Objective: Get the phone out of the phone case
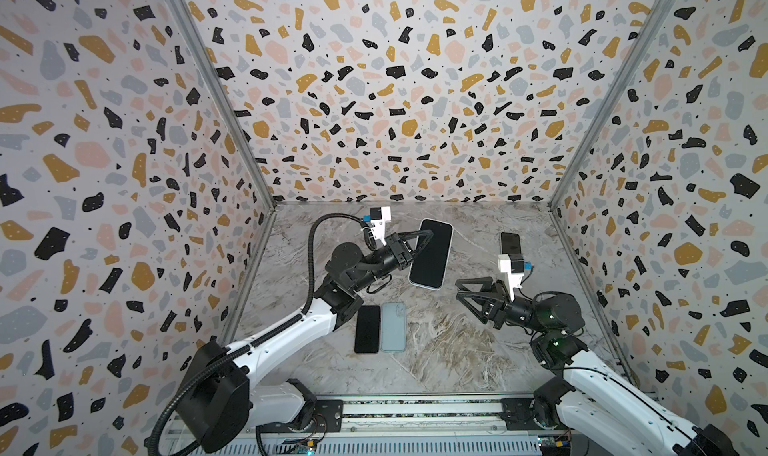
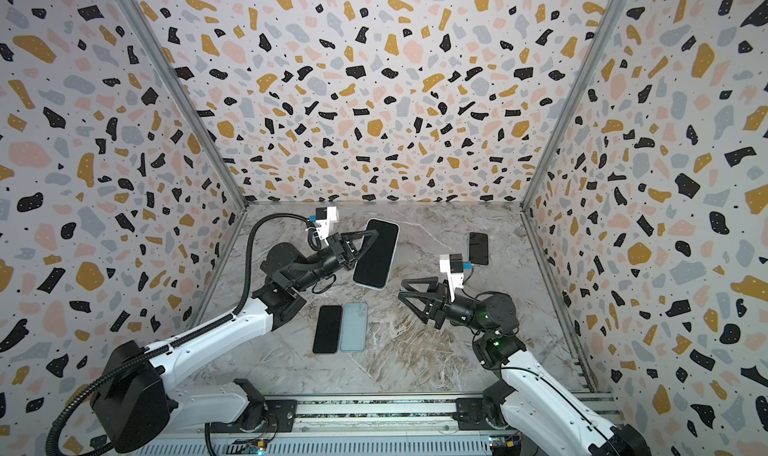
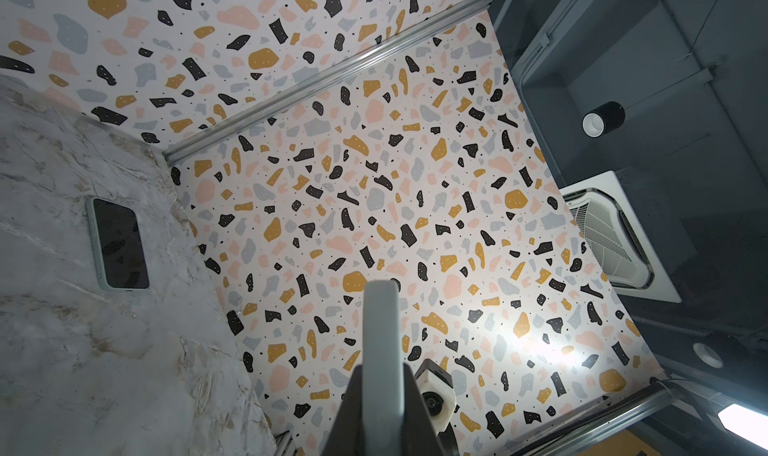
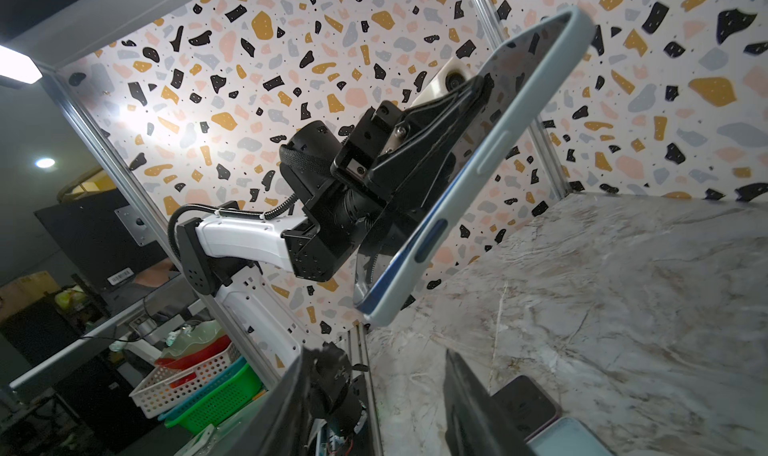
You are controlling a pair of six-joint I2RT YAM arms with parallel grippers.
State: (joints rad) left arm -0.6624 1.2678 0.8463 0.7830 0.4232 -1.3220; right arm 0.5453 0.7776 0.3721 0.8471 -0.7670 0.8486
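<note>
Rail (image 1: 415, 408), dark phone (image 1: 367, 329) beside pale case (image 1: 393, 327), raised phone (image 1: 431, 253)

White arm shells (image 1: 297, 332), black joints (image 1: 347, 253), ribbed cable (image 1: 312, 244), black triangular right pincer (image 1: 458, 290).

The right arm's camera (image 1: 512, 269) hid the near end of the far phone (image 1: 510, 242) behind it. The left gripper (image 3: 381, 387) was blurred and cut off by the frame edge.

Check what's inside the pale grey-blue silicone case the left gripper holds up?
A black-screened phone with a blue frame, seated in the case. The phone's back is hidden by the case.
</note>
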